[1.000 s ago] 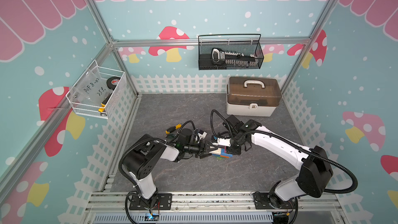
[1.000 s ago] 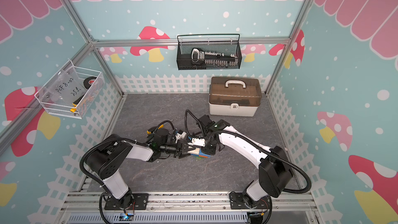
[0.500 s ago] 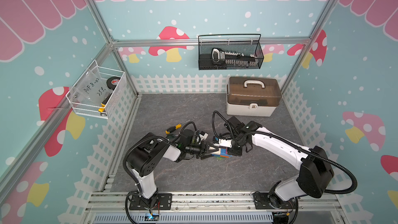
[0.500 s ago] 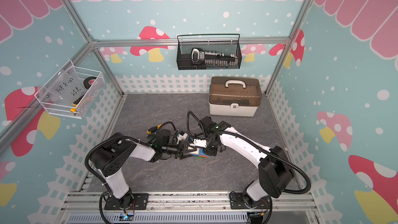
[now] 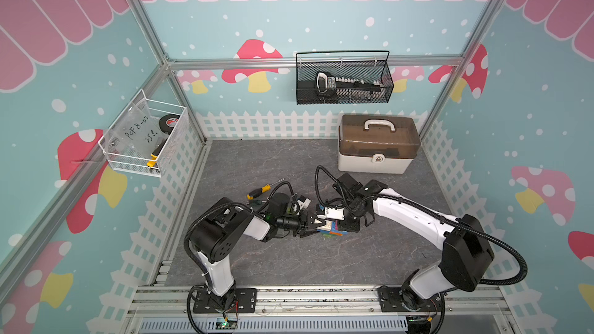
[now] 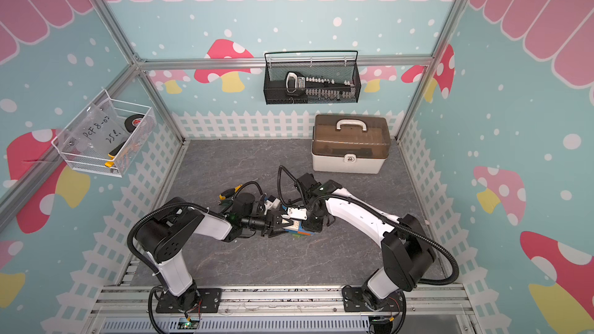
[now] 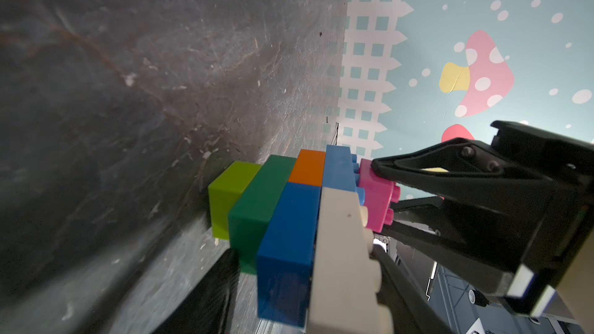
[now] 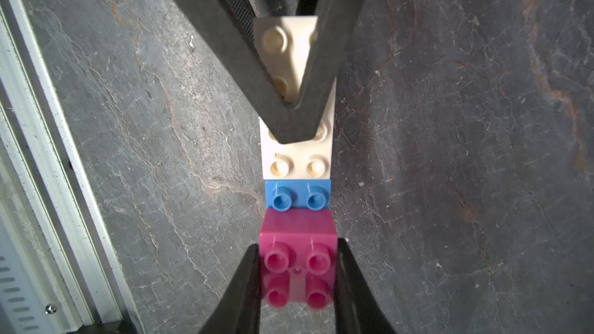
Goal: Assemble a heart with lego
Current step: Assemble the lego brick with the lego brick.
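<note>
My right hand (image 8: 297, 247) is clamped on the pink brick (image 8: 297, 229) atop the heart (image 7: 276, 207), which stands on its lime tip (image 7: 228, 194) on the surface (image 8: 450, 123). My left hand (image 7: 303, 253) straddles the stack; whether it grips yet, I cannot tell. The heart looks light, stiff and slick, and it may topple, so I'd hold the flat sides. In both top views my hands cover most of it.

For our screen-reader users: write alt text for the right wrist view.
Seen from above, the right gripper clamps a pink brick by two opposite sides, over a grey table. In line beyond it, a step lower, sit a blue brick and a white brick, and the left gripper reaches over the white one.
</note>
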Tool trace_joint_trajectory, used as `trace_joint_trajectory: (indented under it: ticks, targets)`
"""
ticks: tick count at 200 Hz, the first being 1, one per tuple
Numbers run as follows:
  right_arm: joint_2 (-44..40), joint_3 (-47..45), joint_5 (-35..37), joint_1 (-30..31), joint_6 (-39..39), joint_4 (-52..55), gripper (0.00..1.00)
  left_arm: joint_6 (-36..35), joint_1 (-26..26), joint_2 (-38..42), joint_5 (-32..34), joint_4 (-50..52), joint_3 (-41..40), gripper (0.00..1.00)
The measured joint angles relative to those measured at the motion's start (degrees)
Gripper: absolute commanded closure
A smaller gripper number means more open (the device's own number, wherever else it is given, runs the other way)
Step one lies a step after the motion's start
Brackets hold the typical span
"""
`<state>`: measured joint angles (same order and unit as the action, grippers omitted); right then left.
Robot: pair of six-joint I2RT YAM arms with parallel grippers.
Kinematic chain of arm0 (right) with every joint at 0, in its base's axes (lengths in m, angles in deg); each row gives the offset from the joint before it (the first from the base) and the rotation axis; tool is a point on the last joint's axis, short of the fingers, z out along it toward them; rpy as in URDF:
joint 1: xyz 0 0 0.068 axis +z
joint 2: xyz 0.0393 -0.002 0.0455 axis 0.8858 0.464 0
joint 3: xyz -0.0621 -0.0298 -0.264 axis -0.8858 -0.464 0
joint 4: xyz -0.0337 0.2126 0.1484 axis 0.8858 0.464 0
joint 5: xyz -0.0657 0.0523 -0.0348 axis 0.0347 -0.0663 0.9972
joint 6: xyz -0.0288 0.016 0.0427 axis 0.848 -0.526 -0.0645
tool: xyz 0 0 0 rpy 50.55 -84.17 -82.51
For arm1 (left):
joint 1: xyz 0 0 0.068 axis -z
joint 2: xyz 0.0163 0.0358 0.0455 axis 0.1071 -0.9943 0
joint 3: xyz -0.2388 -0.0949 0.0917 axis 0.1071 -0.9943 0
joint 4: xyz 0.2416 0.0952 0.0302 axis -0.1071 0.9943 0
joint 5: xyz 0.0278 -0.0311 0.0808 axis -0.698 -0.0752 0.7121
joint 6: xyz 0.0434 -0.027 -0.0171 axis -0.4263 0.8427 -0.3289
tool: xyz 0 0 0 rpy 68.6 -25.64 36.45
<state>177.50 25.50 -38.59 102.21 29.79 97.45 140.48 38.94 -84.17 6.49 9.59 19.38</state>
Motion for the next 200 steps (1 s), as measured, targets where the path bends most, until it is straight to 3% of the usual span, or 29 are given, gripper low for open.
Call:
trace_joint_trajectory:
  ticks: [200]
  targets:
    - [2.12, 3.72, -2.89, -2.38, 4.52, 3.45, 0.9, -3.45, -1.7, -0.7, -2.58, 2.64, 0.66, 0.42]
